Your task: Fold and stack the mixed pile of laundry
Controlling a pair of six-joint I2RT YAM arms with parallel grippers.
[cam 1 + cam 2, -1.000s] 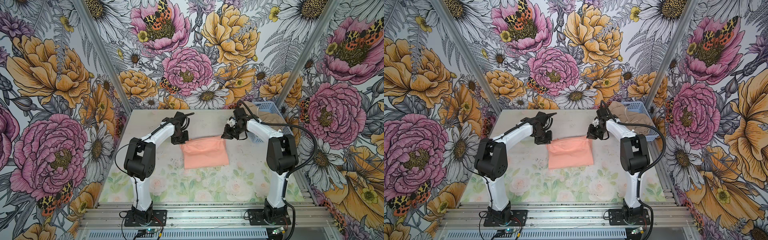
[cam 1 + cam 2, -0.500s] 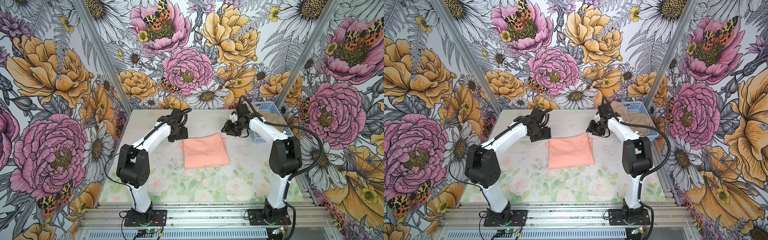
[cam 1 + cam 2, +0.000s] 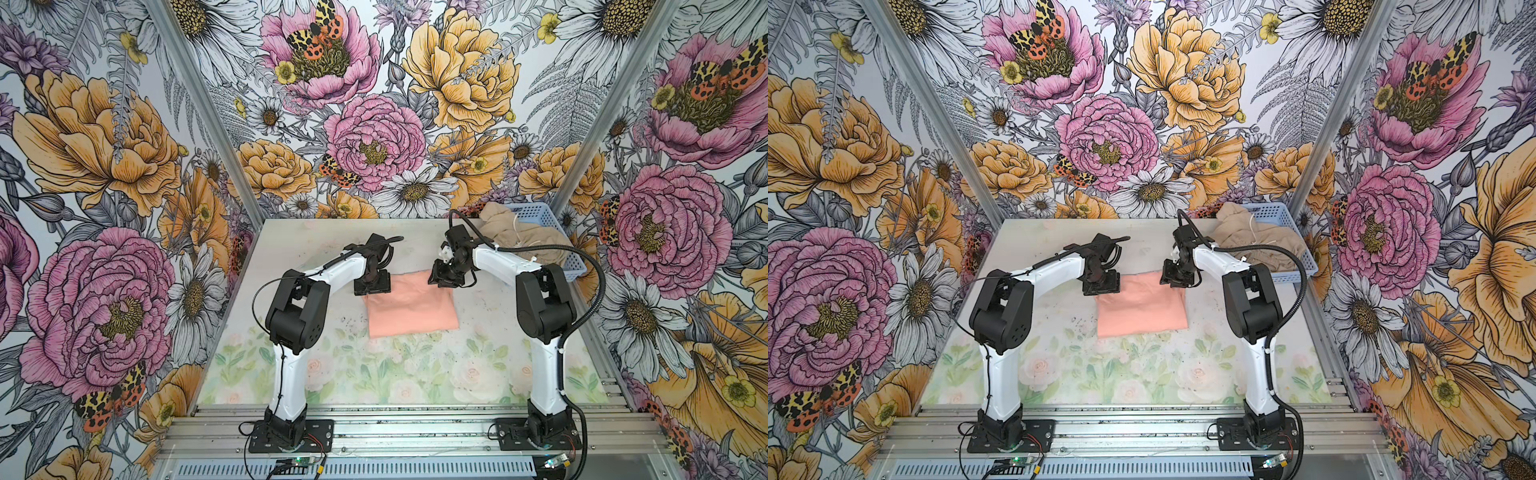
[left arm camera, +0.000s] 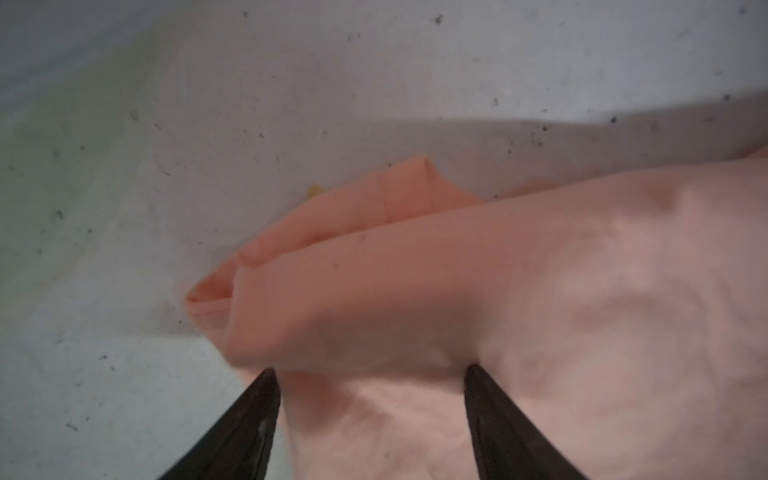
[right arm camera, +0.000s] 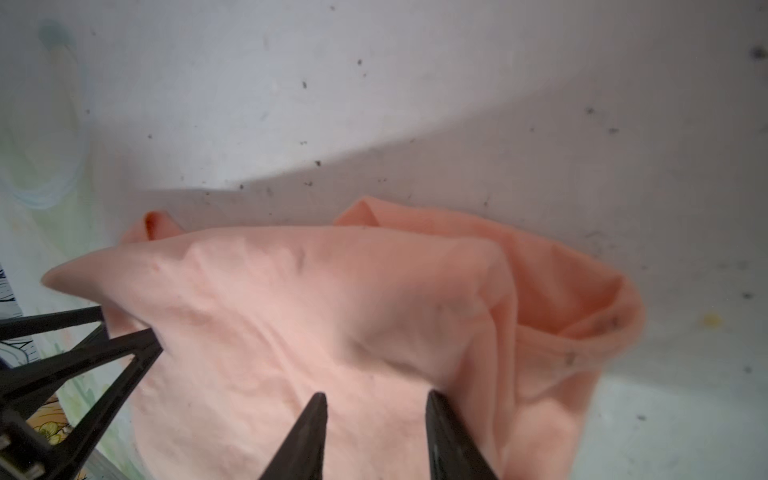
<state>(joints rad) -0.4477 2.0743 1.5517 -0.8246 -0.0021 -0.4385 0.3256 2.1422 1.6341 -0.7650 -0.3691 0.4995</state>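
both end effectors have let go since a second ago: they were pinched shut at two corners of the peach-pink t-shirt (image 3: 409, 307) and now stand parted over those corners, while the folded cloth stays in place.

in both top views the t-shirt lies as a flat rectangle on the surface (image 3: 415, 374), outside the blue basket (image 3: 575, 264) and near it. the right end effector (image 3: 443, 277) sits low at the corner nearest the basket, the left end effector (image 3: 371, 287) at the corner farther from it. the beige garment (image 3: 523, 237) is heaped in the basket, spilling over its rim.

in the left wrist view the left end effector (image 4: 370, 370) is released, jaws spread wide, tips at the top layer with nothing clamped. lower layers peek out past the corner, so the fold is not quite square.

in the right wrist view the right end effector (image 5: 376, 395) is released too, with a narrower gap. a loose loop of cloth bulges out beside the corner.

the step looks like coming back in over the cloth's far edge to grip or straighten it again. to do it well, both arms should come straight down to the cloth before closing, so that the tips do not drag the top layer. the loose loop is best pressed flat before the beige garment is fetched from the basket and stacked.
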